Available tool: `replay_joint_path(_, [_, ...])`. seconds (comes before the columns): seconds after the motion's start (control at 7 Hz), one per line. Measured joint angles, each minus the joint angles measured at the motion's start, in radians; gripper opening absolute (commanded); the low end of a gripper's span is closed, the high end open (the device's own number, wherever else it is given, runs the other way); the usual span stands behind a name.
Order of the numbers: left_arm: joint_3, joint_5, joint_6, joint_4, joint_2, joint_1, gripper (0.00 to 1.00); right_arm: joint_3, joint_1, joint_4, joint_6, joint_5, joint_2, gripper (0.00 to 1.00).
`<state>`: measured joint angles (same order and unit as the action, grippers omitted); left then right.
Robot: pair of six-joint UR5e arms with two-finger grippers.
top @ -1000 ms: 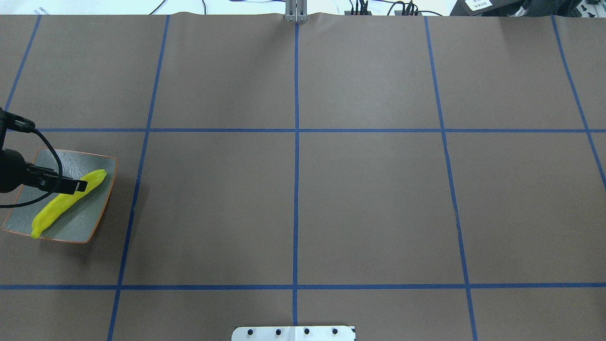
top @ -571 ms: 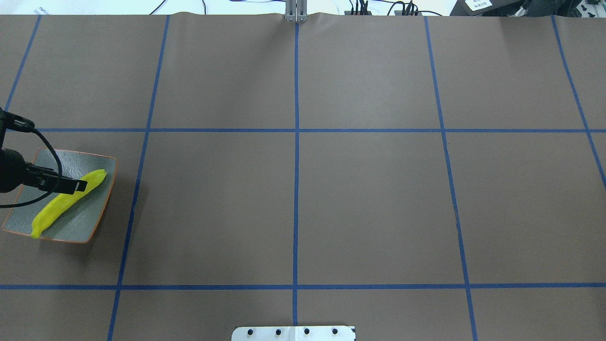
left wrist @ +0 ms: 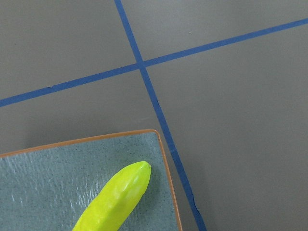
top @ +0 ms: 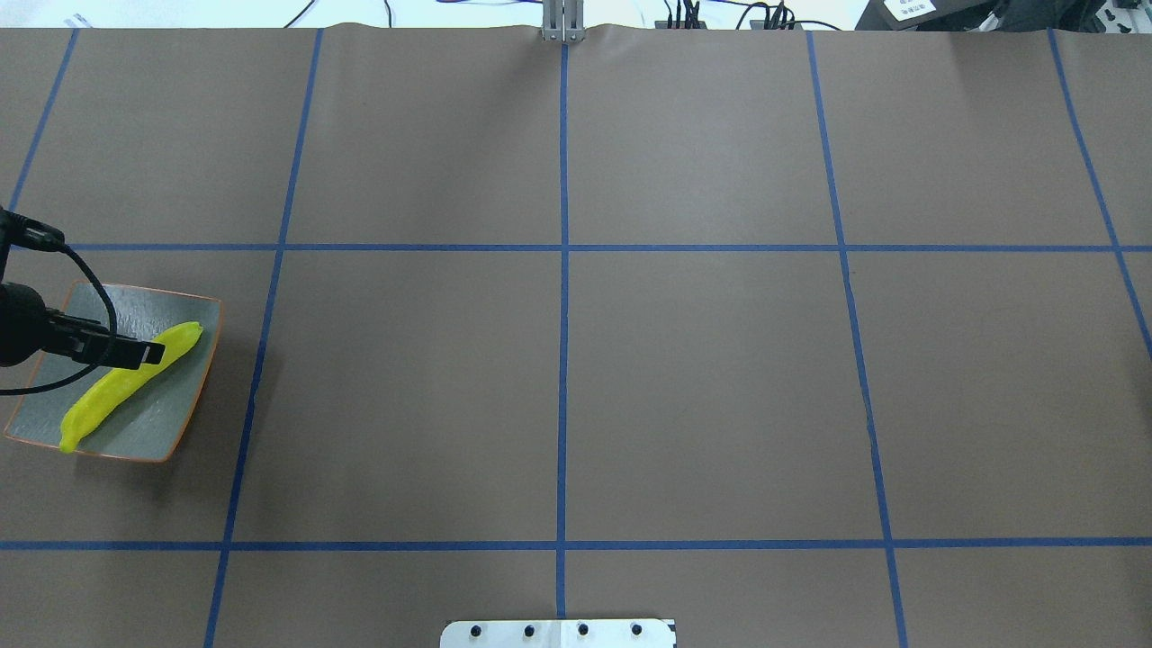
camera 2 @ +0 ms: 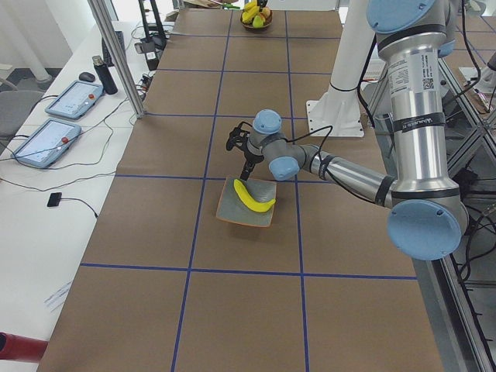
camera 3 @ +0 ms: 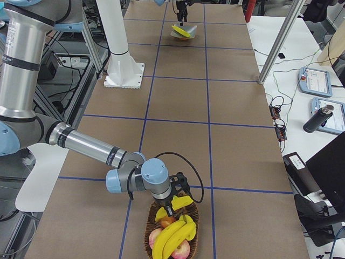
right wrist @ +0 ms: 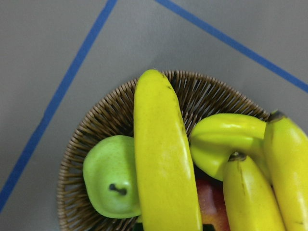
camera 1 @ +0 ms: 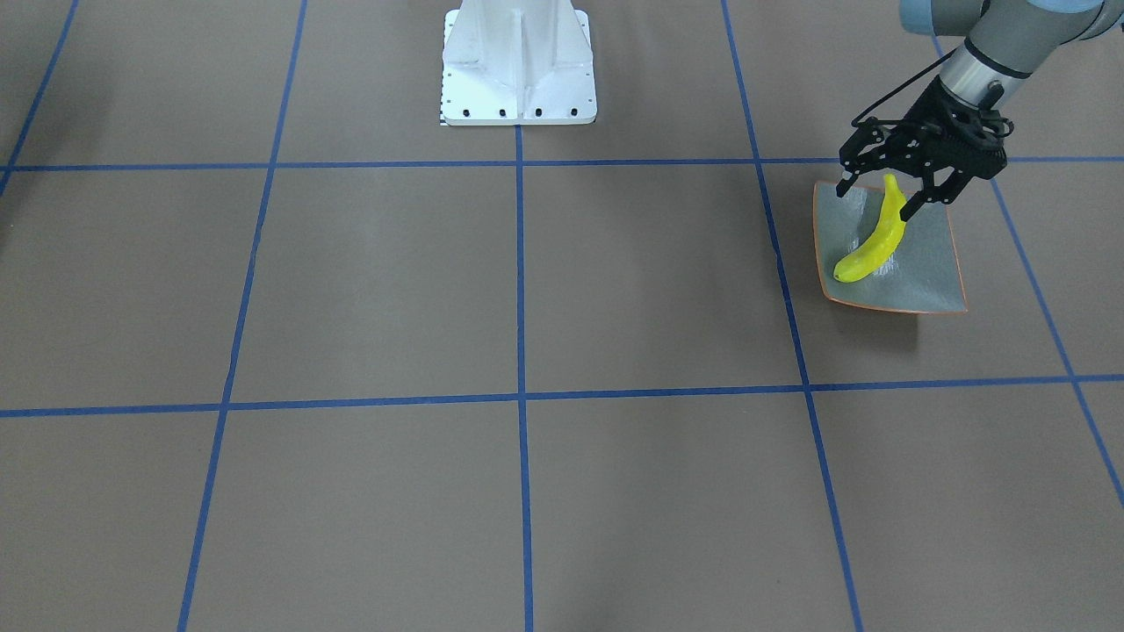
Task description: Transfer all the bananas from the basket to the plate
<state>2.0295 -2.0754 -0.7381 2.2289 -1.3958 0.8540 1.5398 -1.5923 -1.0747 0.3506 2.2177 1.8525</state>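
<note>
Hovering spread wide over the lone banana [camera 1: 869, 246] on the nine-o'clock plate [camera 1: 931, 281], the left hand [camera 1: 874, 202] leaves several in the basket [right wrist: 108, 118]; right hand's [camera 3: 171, 200] width unclear.

The front-facing camera sits across the table [camera 1: 351, 290] and looks steeply down toward the robot base [camera 1: 518, 66] at 12 o'clock, with the plate [camera 1: 922, 281] at 3 o'clock. The overhead camera faces the opposite way from behind the base, seen at 6 o'clock, and shares that plate at 9 o'clock. Two high side cameras look along the table from opposite ends. The right one has the basket [camera 3: 194, 216] near at 6 o'clock and the plate far at 12 o'clock. The left one has the plate central and the basket far at 12 o'clock. The left wrist camera hangs close over a plate corner, and the right wrist camera close over the basket.
</note>
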Motion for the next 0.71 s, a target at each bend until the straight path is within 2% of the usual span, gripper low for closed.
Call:
replay_joint_path(0.57, [0.000,-0.004,-0.010,0.003,-0.027,-0.002,1.00,0.241,-0.069,-0.279,-0.007,0.020,-0.052,0.00])
replay_joint_path(0.71, [-0.001,-0.006,-0.017,0.003,-0.058,-0.003,1.00,0.278,-0.070,-0.327,-0.013,0.057,-0.088,0.00])
